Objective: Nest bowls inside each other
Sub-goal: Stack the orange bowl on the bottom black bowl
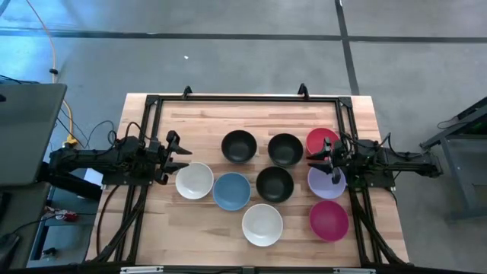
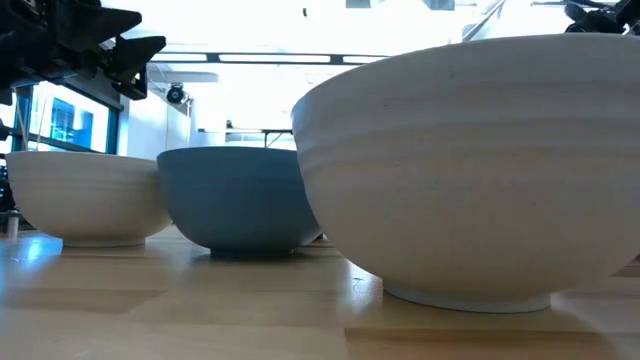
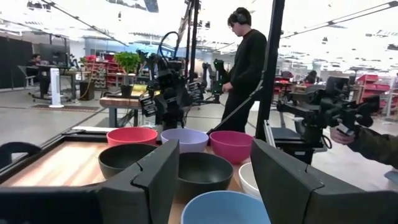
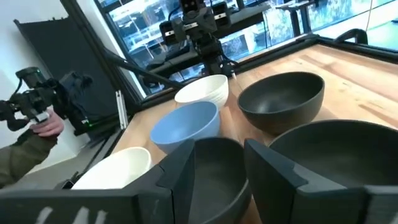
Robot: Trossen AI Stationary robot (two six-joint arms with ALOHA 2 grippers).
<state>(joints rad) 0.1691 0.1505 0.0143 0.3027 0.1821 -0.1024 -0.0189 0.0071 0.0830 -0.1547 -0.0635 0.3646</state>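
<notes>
I am holding the left tool (image 1: 176,157) spread and empty at the bench's left edge, just above and beside the nearer white bowl (image 1: 194,181). The right tool (image 1: 323,161) is hanging at the right edge with its fingers apart, also holding nothing, over the gap between the far pink bowl (image 1: 319,140) and the lavender bowl (image 1: 326,183).

All nine bowls are sitting apart, none nested yet. Two black bowls (image 1: 239,145) (image 1: 284,149) are lying along the far side, the third black bowl (image 1: 275,183) in the middle, the blue bowl (image 1: 231,191) beside the first white one, a second white bowl (image 1: 262,224) toward the near edge, and the other pink bowl (image 1: 329,220) near the near right corner.

I am judging the risks from here. The bowls look smooth and round, so a pinch on a rim could slip or tip a bowl. They are packed close, so a descending finger may nudge a neighbour. A bowl released off-centre could sit crooked in another. With both arms reaching toward the middle, they could clash.

The bench (image 1: 190,118) is pale wooden planking inside a black frame. Beyond it the left wrist view is showing a workshop with a person in dark clothes and headphones (image 3: 245,62) standing by, and a hand holding a jointed black control arm close to the bench.
</notes>
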